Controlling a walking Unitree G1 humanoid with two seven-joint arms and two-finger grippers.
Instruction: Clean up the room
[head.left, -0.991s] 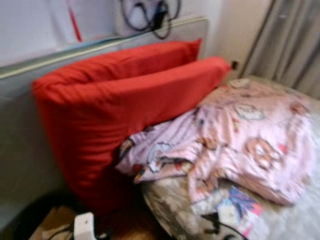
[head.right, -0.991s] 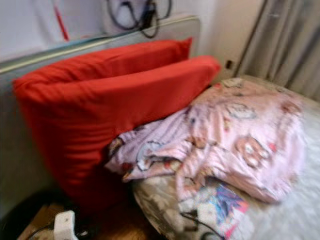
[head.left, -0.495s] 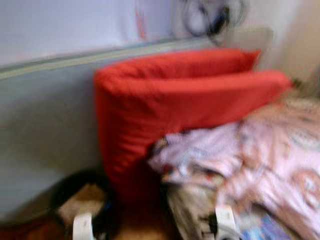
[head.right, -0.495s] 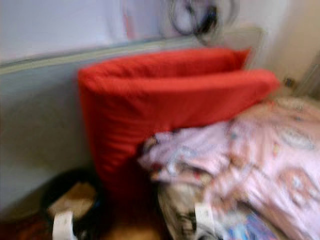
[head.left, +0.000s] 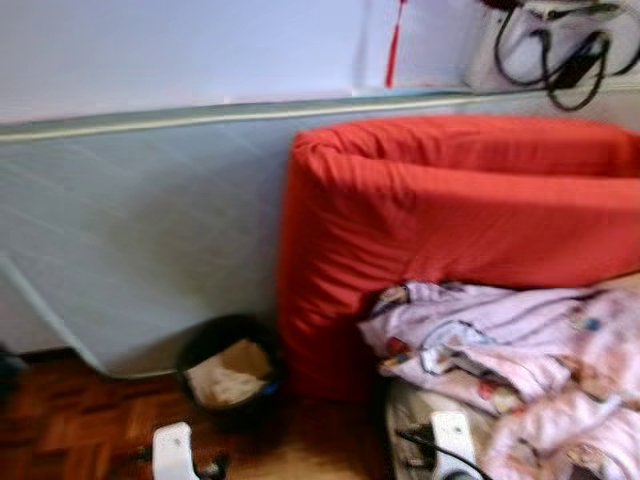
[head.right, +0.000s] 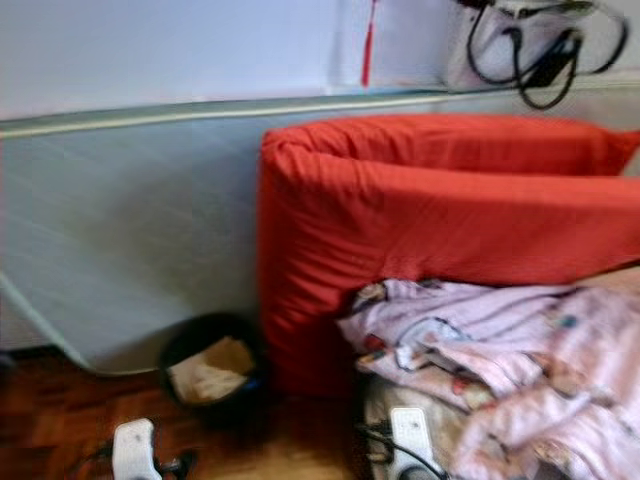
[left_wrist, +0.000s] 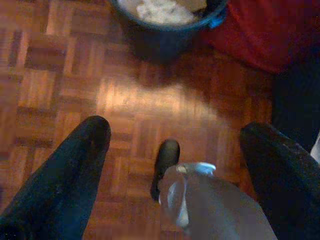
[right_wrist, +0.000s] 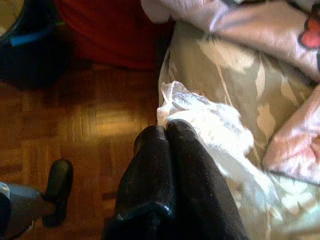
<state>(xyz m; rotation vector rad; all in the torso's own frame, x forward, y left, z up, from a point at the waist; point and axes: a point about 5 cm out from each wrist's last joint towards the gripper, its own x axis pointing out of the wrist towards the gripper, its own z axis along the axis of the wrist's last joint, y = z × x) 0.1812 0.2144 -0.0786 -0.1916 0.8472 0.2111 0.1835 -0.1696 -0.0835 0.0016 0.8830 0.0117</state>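
The right gripper (right_wrist: 167, 132), fingers pressed together, pinches a crumpled white plastic wrapper (right_wrist: 210, 125) at the bed's (right_wrist: 225, 75) near edge, the left gripper (left_wrist: 175, 150) spread above the parquet floor (left_wrist: 60, 75), the black bin (head.left: 232, 365) farther left beside the red cushion (head.left: 450, 230).

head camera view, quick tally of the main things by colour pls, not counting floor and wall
red: 2, the folded red cushion and the red tassel on the wall
pink: 1, the crumpled pink blanket
black: 2, the black waste bin and the black cables hanging at the top
total: 5
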